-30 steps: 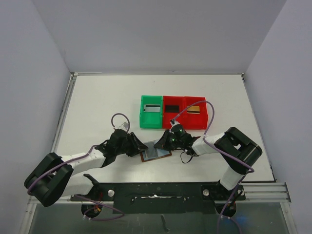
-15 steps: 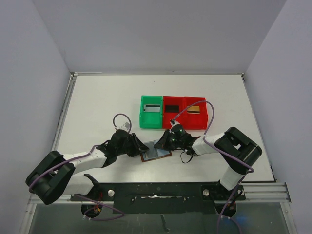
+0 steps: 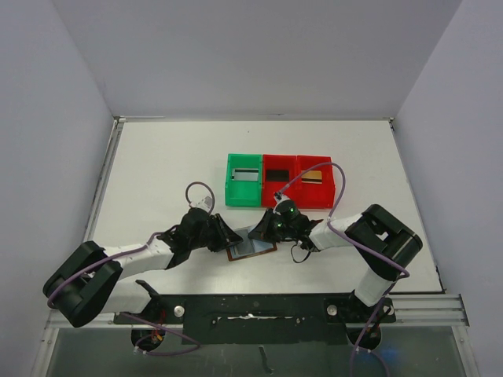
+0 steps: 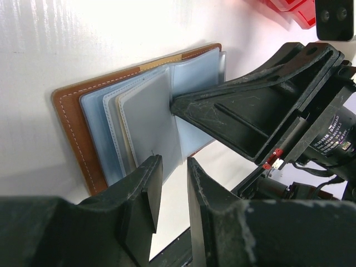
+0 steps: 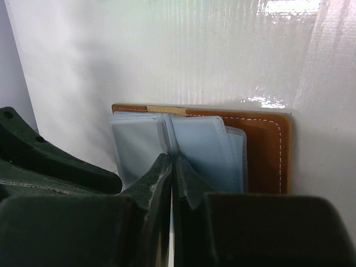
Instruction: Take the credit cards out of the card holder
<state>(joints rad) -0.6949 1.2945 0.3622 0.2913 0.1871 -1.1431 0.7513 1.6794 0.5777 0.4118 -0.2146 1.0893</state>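
The left tool (image 4: pixel 173 189), jaws narrowly parted on nothing, faces the near edge of a pale grey plastic sleeve (image 4: pixel 147 119) straight ahead, lifted from the open brown leather card holder (image 4: pixel 69 128) on the white worktop (image 4: pixel 83 33). The closed right tool (image 5: pixel 171 167) pins its fold.

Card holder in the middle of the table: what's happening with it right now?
The brown card holder lies open on the table. The right gripper is shut, its tip at the pale sleeves near the fold, apparently pinning the holder down. The left gripper sits at the free edge of a grey sleeve, jaws narrowly apart and not clearly gripping it. What that sleeve holds cannot be told.
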